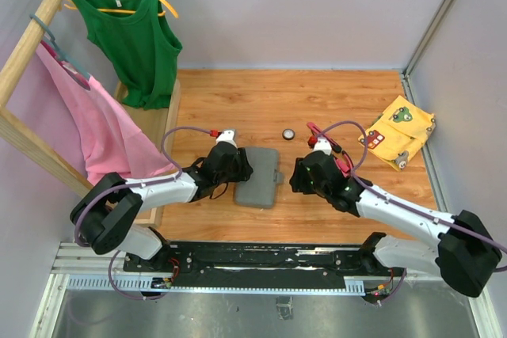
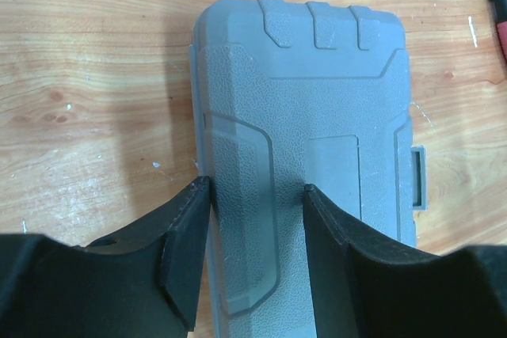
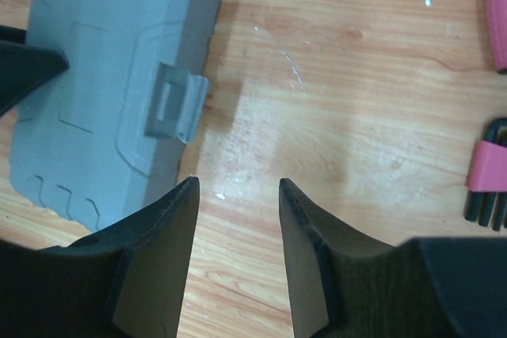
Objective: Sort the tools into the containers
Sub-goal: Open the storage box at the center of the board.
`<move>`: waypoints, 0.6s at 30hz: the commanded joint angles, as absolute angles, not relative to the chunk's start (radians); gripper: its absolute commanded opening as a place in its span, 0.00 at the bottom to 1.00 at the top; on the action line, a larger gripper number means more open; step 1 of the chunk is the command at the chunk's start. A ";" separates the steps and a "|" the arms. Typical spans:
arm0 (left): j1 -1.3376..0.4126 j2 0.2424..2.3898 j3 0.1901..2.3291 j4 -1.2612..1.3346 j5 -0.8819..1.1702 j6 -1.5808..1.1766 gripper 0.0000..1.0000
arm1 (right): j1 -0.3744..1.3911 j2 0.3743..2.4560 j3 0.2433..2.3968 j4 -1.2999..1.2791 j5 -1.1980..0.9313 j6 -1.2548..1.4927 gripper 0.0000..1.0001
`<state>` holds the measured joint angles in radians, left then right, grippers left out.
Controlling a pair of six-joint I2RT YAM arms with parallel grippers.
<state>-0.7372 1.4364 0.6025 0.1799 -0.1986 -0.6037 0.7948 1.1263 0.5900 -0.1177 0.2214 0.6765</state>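
surface: wooden table (image 1: pixel 317 93) | on it: closed grey case (image 1: pixel 258 177), round disc (image 1: pixel 289 134), yellow cloth (image 1: pixel 398 132), pink-handled tools (image 3: pixel 485 176)

Grey case (image 1: pixel 257 177) closed, flat mid-table; black-white disc (image 1: pixel 288 134) just beyond; pink-and-black tools (image 3: pixel 487 168) lying right of case.

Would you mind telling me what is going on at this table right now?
Two robot arms are working around the closed grey tool case on the wooden table. The left hand is over the case's left part, one finger at its edge, the other over the lid; contact is unclear. The right hand is open above bare wood beside the case's latch, holding nothing. Pink-handled tools lie to its right, outside the case, and a small round disc sits beyond it.
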 commanded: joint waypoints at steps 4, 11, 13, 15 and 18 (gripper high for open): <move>-0.737 1.455 0.573 0.003 -0.270 -0.575 0.36 | 0.713 1.053 0.477 -0.001 0.140 0.759 0.50; -0.736 1.455 0.549 0.032 -0.269 -0.583 0.34 | 0.638 1.131 0.392 0.262 -0.053 0.889 0.55; -0.736 1.457 0.549 0.038 -0.266 -0.579 0.34 | 0.629 1.168 0.384 0.325 -0.075 0.915 0.55; -0.736 1.462 0.549 0.042 -0.266 -0.576 0.33 | 0.622 1.215 0.383 0.381 -0.094 0.936 0.53; -0.736 1.468 0.548 0.048 -0.265 -0.574 0.30 | 0.615 1.292 0.383 0.481 -0.131 0.968 0.49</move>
<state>-0.7372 1.4311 0.5961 0.1806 -0.2089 -0.6098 0.6353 1.2221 0.3935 0.2901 -0.0555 0.8936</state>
